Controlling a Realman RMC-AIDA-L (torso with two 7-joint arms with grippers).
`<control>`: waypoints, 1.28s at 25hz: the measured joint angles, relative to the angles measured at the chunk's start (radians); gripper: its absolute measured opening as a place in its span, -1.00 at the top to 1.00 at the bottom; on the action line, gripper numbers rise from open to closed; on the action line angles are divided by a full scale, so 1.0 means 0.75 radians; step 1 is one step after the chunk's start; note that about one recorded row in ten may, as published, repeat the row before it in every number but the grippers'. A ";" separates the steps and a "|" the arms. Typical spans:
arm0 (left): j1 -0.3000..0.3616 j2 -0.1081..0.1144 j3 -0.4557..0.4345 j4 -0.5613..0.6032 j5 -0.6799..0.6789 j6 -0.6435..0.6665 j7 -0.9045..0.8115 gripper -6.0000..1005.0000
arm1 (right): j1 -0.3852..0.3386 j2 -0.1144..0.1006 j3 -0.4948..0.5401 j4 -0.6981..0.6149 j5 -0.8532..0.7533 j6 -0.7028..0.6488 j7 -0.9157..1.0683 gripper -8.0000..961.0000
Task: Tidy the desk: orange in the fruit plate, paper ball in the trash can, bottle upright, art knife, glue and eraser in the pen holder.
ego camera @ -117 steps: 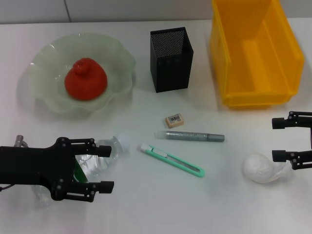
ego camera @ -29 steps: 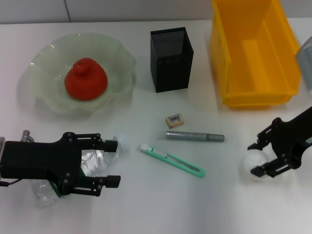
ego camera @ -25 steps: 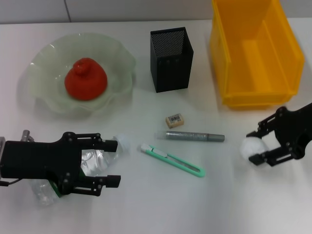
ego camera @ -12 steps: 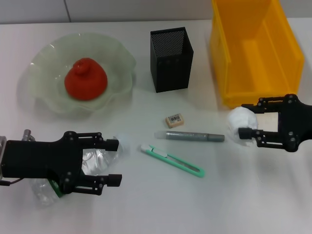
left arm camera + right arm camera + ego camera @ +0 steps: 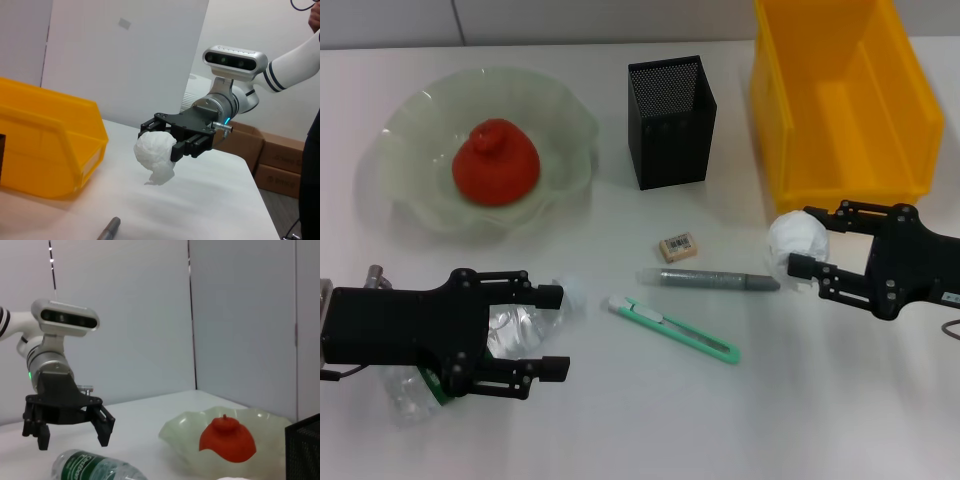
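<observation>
Yellow trash can sits at the desk's far right; just before it the right gripper pinches the paper ball, lifted off the desk. The left gripper hangs spread over the lying bottle.

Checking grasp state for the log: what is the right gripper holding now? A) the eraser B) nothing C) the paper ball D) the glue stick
C: the right gripper has its fingers closed around the white paper ball, lifted off the table in the left wrist view, near the yellow bin; the eraser and glue stick lie on the table.
</observation>
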 joint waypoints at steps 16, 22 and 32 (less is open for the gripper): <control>0.006 -0.004 -0.015 -0.003 0.001 0.006 0.000 -0.57 | -0.084 0.080 0.016 0.013 0.456 0.227 -0.165 -0.13; 0.006 -0.004 -0.015 -0.004 0.001 0.006 0.000 -0.56 | -0.076 0.087 0.036 0.052 0.588 0.357 -0.198 -0.13; 0.000 -0.003 -0.023 0.000 0.001 0.007 0.000 -0.56 | -0.025 0.089 0.029 0.084 0.615 0.462 -0.212 -0.14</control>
